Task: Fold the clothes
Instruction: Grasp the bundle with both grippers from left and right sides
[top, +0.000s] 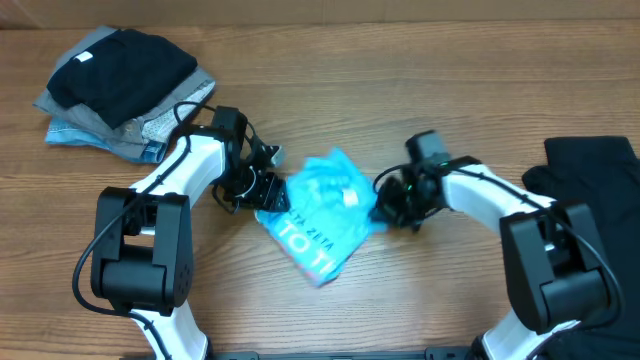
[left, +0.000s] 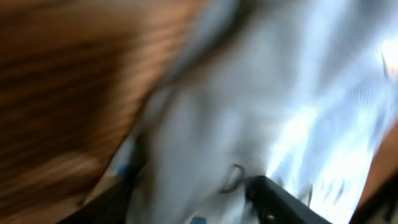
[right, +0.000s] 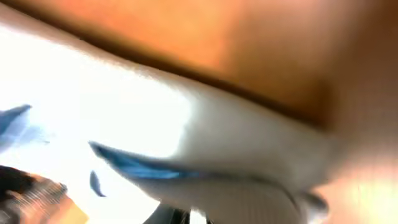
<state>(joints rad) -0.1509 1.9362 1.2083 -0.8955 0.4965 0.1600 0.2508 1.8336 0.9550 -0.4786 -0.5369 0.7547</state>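
Observation:
The clothes in hand are a light sky-blue T-shirt (top: 325, 215) with white lettering, lying bunched and partly folded at the table's middle. My left gripper (top: 272, 190) is at its left edge. In the blurred left wrist view pale cloth (left: 249, 93) fills the space between two dark fingers (left: 280, 199) that stand wide apart. My right gripper (top: 385, 207) is at the shirt's right edge. Its wrist view is blurred too, with cloth (right: 236, 143) running straight into the jaws at the bottom edge, so the fingers are almost hidden.
A pile of garments lies at the back left, a dark navy one (top: 120, 65) on top of grey ones (top: 150, 125). A black garment (top: 590, 170) lies at the right edge. Bare wooden tabletop (top: 400, 80) runs behind the shirt.

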